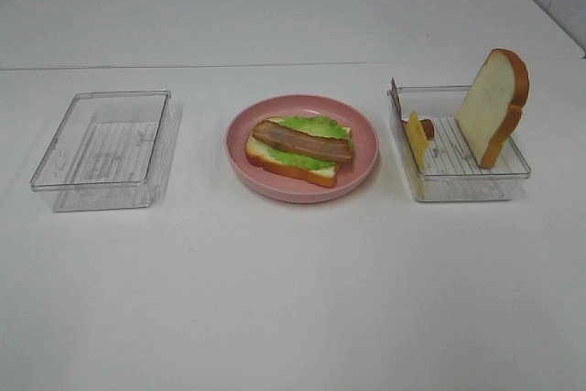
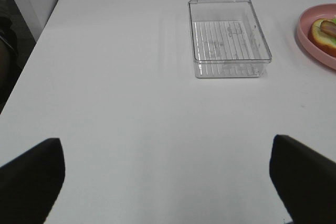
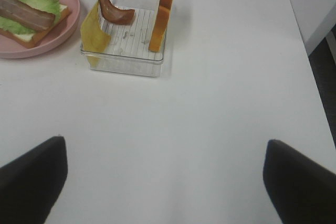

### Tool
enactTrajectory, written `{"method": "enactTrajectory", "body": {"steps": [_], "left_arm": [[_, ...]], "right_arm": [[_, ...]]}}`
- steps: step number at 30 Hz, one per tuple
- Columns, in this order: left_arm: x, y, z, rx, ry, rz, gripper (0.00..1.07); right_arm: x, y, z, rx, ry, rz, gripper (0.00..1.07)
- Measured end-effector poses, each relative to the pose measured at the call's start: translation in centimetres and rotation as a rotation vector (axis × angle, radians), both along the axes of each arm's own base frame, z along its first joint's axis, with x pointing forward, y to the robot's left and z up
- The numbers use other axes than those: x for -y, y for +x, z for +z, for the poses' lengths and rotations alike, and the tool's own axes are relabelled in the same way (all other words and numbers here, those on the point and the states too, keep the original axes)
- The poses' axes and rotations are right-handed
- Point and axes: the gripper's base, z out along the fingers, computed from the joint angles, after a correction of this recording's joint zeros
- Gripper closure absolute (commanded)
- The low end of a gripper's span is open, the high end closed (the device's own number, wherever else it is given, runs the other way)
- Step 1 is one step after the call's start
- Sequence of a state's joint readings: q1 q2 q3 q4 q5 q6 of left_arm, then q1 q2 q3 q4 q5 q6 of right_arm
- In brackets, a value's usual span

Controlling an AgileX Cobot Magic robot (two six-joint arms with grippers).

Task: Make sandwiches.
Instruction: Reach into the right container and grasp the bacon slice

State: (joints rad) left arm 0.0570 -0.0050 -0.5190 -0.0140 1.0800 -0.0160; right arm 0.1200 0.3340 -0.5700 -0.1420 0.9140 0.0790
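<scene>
White surface [image 1: 293,309]. Two clear trays, left tray [image 1: 101,139] at left of frame, right tray [image 1: 476,182] at right. Pink plate [image 1: 364,139] dead centre carries the sandwich [image 1: 300,148]: bread, lettuce, bacon on top, no lid yet. In the right tray: bread slice [image 1: 490,103] standing on edge, cheese [image 1: 417,139] leaning, spare bacon [image 3: 111,9].

My right end effector [image 3: 165,182] is spread wide and empty. In its view that tray sits upper left, so I judge the right arm nearer. Left end effector [image 2: 168,182] is spread and empty too.

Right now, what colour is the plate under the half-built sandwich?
Pink. The plate shows best in the exterior high view, holding the sandwich.
</scene>
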Motion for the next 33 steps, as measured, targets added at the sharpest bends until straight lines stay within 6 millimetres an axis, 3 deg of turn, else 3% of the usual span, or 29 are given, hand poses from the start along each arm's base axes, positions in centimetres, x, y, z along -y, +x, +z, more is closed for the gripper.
{"method": "enactTrajectory", "body": {"steps": [2, 3, 4, 6, 8, 10, 11, 15, 17, 20, 22, 25, 27, 28, 30, 33], "left_arm": [[0.0, 0.0, 0.0, 0.000, 0.000, 0.000, 0.09], [0.0, 0.0, 0.0, 0.000, 0.000, 0.000, 0.09], [0.0, 0.0, 0.0, 0.000, 0.000, 0.000, 0.09], [0.0, 0.0, 0.0, 0.000, 0.000, 0.000, 0.09], [0.0, 0.0, 0.0, 0.000, 0.000, 0.000, 0.09], [0.0, 0.0, 0.0, 0.000, 0.000, 0.000, 0.09], [0.0, 0.0, 0.0, 0.000, 0.000, 0.000, 0.09], [0.0, 0.0, 0.0, 0.000, 0.000, 0.000, 0.09], [0.0, 0.0, 0.0, 0.000, 0.000, 0.000, 0.09], [0.0, 0.0, 0.0, 0.000, 0.000, 0.000, 0.09], [0.0, 0.0, 0.0, 0.000, 0.000, 0.000, 0.09], [0.0, 0.0, 0.0, 0.000, 0.000, 0.000, 0.09], [0.0, 0.0, 0.0, 0.000, 0.000, 0.000, 0.09], [0.0, 0.0, 0.0, 0.000, 0.000, 0.000, 0.09], [0.0, 0.0, 0.0, 0.000, 0.000, 0.000, 0.09], [0.0, 0.0, 0.0, 0.000, 0.000, 0.000, 0.09]], "right_arm": [[-0.3, 2.2, 0.3, -0.045, -0.011, 0.006, 0.09], [-0.3, 2.2, 0.3, -0.045, -0.011, 0.006, 0.09], [-0.5, 3.9, 0.2, -0.094, -0.018, 0.009, 0.09], [-0.6, 4.5, 0.3, -0.115, -0.020, 0.010, 0.09], [-1.0, 7.7, 0.3, -0.217, -0.032, 0.011, 0.09], [-1.0, 8.4, 0.4, -0.229, -0.034, 0.012, 0.09], [-1.3, 10.0, 0.5, -0.266, -0.037, 0.013, 0.09], [-1.5, 12.4, 0.6, -0.312, -0.042, 0.013, 0.09], [-1.8, 14.8, 0.9, -0.339, -0.044, 0.014, 0.09], [-1.9, 15.6, 1.0, -0.348, -0.045, 0.014, 0.09], [-2.3, 18.6, 1.1, -0.373, -0.054, 0.021, 0.09], [-2.4, 19.4, 1.2, -0.375, -0.057, 0.024, 0.09], [-2.7, 22.1, 1.8, -0.375, -0.066, 0.034, 0.09], [-2.7, 22.1, 1.8, -0.375, -0.066, 0.034, 0.09], [-3.0, 24.0, 2.0, -0.392, -0.058, 0.031, 0.09], [-3.1, 24.6, 2.1, -0.396, -0.051, 0.031, 0.09]]}}
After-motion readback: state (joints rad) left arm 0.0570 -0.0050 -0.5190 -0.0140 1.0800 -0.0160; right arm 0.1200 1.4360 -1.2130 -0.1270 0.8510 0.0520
